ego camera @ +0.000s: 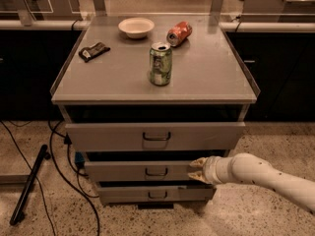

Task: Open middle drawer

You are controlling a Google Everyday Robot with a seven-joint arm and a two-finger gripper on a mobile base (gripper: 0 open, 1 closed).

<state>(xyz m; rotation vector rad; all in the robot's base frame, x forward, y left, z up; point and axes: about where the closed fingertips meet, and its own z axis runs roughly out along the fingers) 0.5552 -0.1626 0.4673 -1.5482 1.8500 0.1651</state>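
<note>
I am holding my pincer (196, 169) against the right end of the middle drawer (123, 171), its fingers spread apart. The drawer's handle (156, 172) is sitting just left of it.

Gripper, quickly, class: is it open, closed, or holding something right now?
Gripper: open, holding nothing, fingertips spread at the right end of the middle drawer front, right of its handle.

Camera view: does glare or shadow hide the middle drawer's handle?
Camera view: warm, dim light, no glare on the middle drawer; its dark handle stands out; deep shadow fills the gap above it; the tool, open, is lit at the drawer front's right end.
</note>
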